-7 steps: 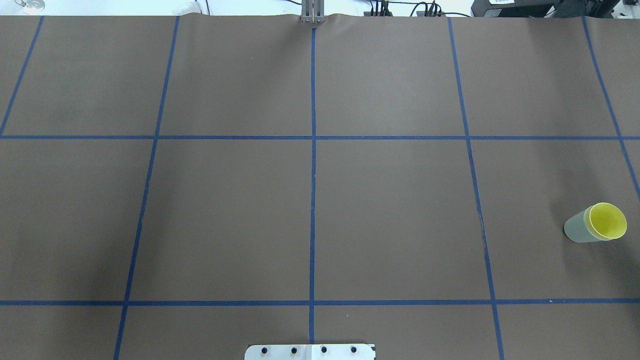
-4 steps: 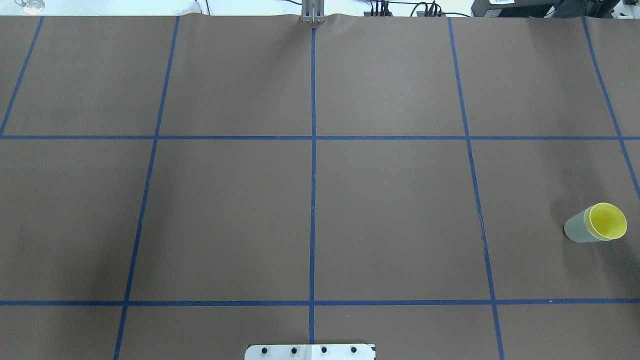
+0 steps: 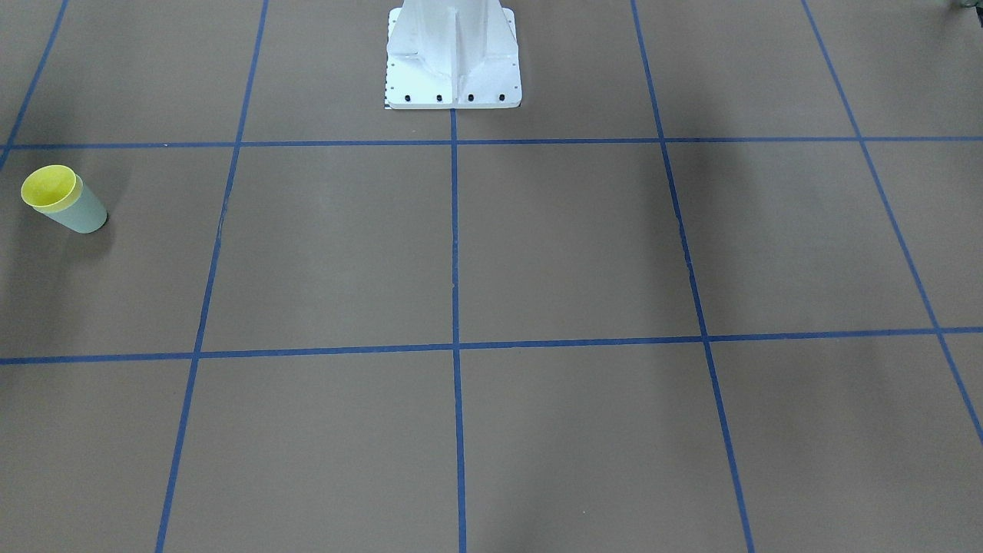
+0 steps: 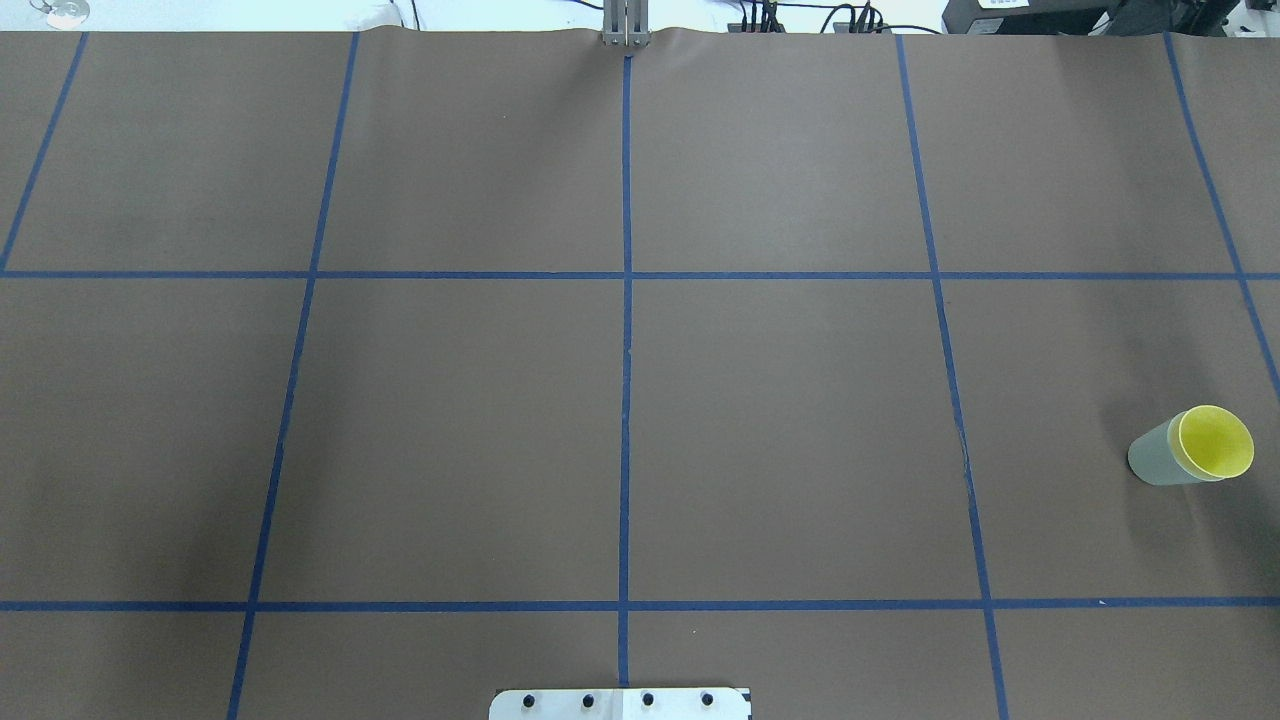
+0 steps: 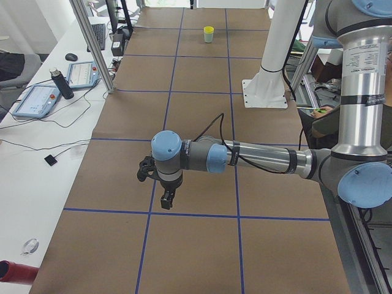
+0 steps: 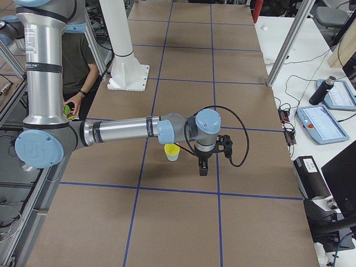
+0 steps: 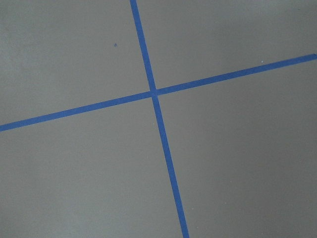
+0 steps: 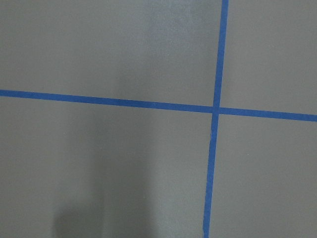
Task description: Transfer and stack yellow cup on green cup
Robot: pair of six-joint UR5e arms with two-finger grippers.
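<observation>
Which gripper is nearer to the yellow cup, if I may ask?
Right. The right gripper hangs close beside the yellow cup; the left gripper is far away, on the robot's other side.

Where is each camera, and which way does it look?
Front: across the table, facing the base, looking down.
Overhead: behind the robot, looking forward and down; base shows.
Left side: table's left end; left arm near.
Right side: table's right end; right arm near.
Left wrist: down at tape; no body.
Right wrist: same.
Shared: front and overhead both show yellow cup in green cup.
</observation>
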